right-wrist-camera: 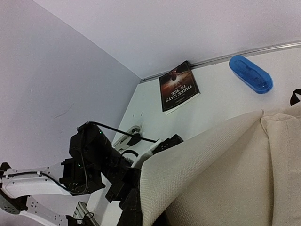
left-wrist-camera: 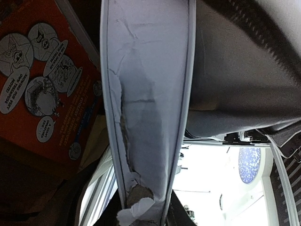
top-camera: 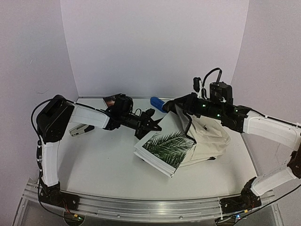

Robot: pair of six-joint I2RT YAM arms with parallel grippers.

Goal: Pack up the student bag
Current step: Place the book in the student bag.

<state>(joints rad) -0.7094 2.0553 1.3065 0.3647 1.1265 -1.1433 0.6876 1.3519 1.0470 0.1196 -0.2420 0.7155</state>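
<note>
The student bag is a cream backpack lying right of centre, its opening facing left. My right gripper is shut on the bag's upper flap and holds it raised; in the right wrist view the cream fabric is pinched in the gripper. A book with a palm-leaf cover lies tilted at the bag's mouth, partly inside. My left gripper is shut on its far edge. In the left wrist view the book's white torn spine runs between the jaws, beside grey lining.
A blue case lies at the back, also in the right wrist view. A dark book lies at the back left. A stapler sits left. An orange comic book shows beside the held book.
</note>
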